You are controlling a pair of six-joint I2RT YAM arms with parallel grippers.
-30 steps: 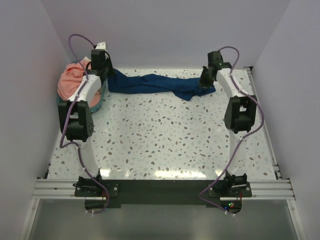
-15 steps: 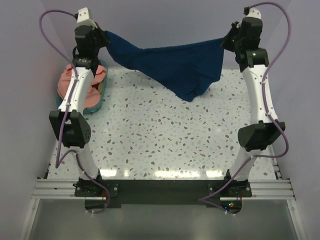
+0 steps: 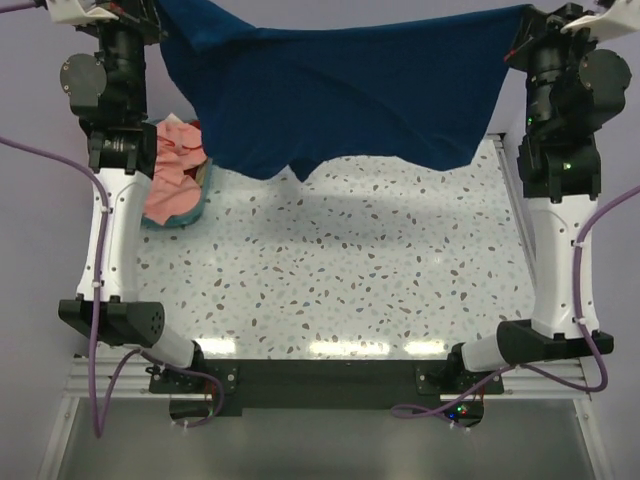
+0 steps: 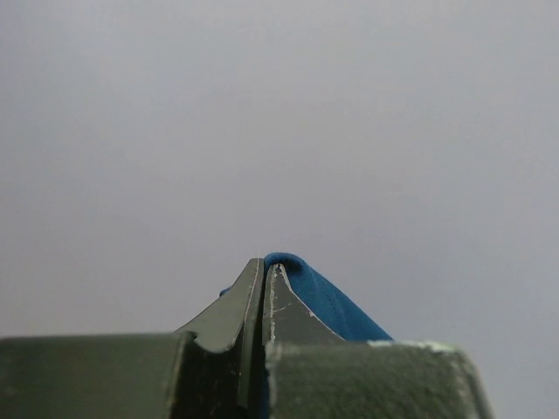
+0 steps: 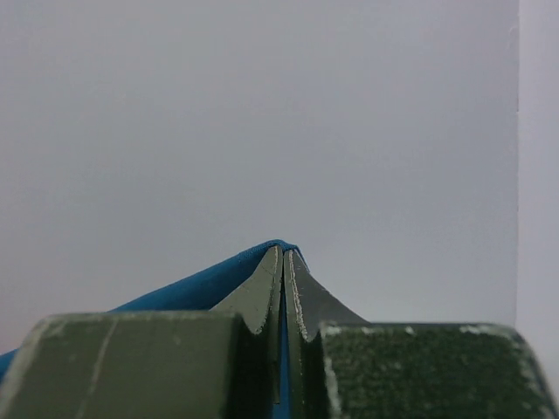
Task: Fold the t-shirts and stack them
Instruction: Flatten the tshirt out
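Top external view: our left gripper [image 4: 264, 271] and right gripper [image 5: 284, 257] pinch the navy t-shirt [image 3: 340, 100] at its upper edge; we judge it light and limp.

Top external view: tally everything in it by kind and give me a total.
T-shirts: 2 (navy blue t-shirt held up in the air; salmon-pink t-shirt in the basket)
Baskets: 1 (teal basket)
Robot arms: 2 (left arm; right arm)
Total: 5
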